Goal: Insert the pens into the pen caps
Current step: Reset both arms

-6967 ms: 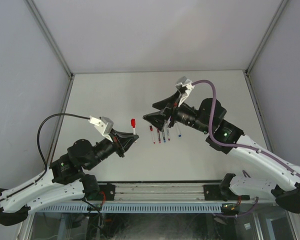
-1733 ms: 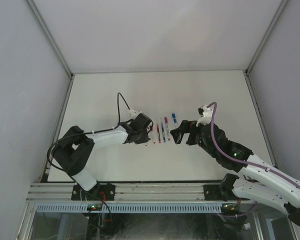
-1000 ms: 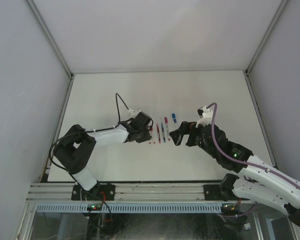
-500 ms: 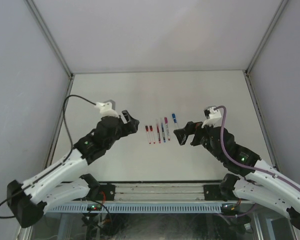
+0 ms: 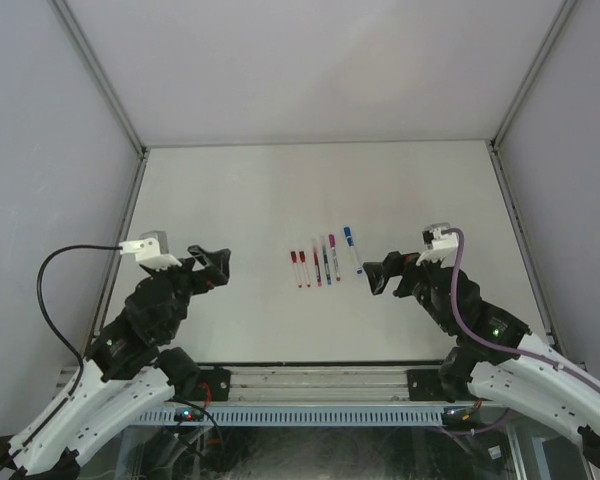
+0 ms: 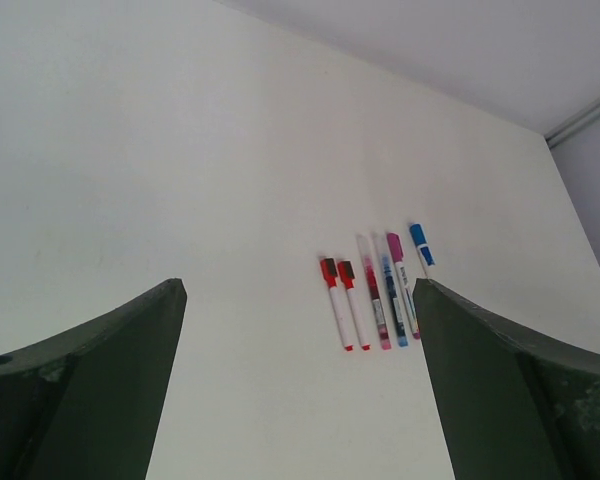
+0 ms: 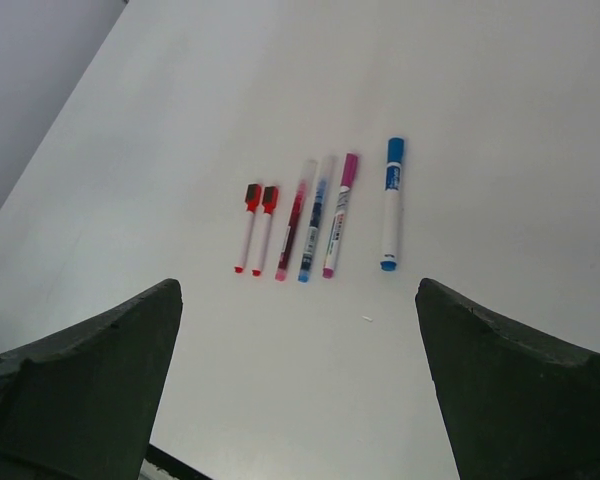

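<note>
**Top external view.** A row of pens point(image 5: 325, 262) lay side by side on the white counter point(image 5: 280, 190), each running near to far, between the two arms. The left gripper point(image 5: 216, 268) stood well to the left of the row. The right gripper point(image 5: 376, 277) stood near the row's right end, beside the blue pen point(image 5: 352, 250). Neither touched a pen.

**Left wrist view.** The left gripper's fingers point(image 6: 100, 390) were spread wide and held nothing. The pens lay on the counter beyond them, right of centre.

**Right wrist view.** The right gripper's fingers point(image 7: 510, 390) were likewise spread wide and empty. Two short red pens point(image 7: 248, 230) formed the left end of the row. The blue pen lay at the right end, slightly apart from the others.
</note>
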Motion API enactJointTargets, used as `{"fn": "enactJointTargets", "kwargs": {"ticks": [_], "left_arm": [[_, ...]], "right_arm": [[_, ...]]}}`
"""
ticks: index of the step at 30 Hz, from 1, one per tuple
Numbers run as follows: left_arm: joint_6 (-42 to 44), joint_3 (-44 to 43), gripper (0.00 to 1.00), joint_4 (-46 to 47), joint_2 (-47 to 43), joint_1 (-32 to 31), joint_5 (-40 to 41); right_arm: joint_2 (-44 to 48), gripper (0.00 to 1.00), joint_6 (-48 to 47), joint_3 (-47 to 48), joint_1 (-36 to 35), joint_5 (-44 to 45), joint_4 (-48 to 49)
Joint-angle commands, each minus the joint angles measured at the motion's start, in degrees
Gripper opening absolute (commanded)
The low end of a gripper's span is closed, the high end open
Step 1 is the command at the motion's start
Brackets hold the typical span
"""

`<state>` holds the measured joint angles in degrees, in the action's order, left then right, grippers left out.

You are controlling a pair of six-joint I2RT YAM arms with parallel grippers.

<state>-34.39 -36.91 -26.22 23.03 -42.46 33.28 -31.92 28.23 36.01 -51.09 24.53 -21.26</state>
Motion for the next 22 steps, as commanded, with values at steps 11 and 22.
{"fn": "enactJointTargets", "kwargs": {"ticks": [11,22], "left_arm": [[0.1,-1.67,1.0,-7.67,-2.8,0.27,3.68],[0.82,-1.84,1.0,-6.68,-1.62,0.27,3.96]], "right_arm": [[8.68,1.0,-2.53,-5.68,-0.23,4.73,2.61],[8.02,1.0,-3.46,-5.69,-0.24,5.4,3.64]]}}
